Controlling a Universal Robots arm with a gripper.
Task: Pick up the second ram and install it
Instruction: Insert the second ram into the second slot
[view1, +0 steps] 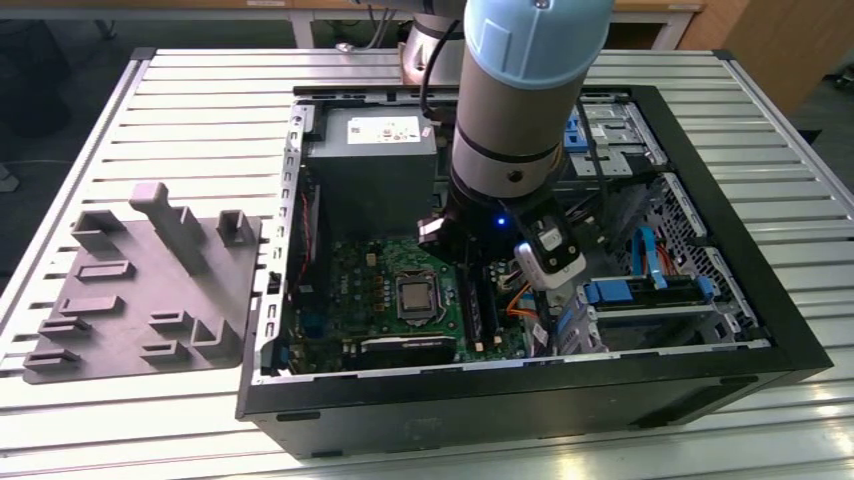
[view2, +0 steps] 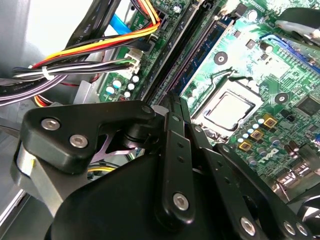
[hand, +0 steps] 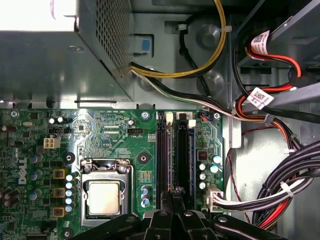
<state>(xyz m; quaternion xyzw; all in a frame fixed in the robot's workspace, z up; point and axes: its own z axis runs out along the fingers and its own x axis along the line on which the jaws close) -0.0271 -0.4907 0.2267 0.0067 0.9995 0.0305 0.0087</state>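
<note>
- The arm (view1: 521, 90) comes down steeply from the top centre of the exterior view, wrist near mid-frame.
- The claw (hand: 176, 192) points straight down; in the first wrist view its black fingers (hand: 172, 215) meet at a narrow tip.

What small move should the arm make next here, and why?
Probably a short, slow descent straight down, kept in line with the slots. In the first wrist view the gripper hangs over one end of the two long black memory slots, beside the processor socket. Whether the second ram is already seated is unclear, so go gently.
</note>
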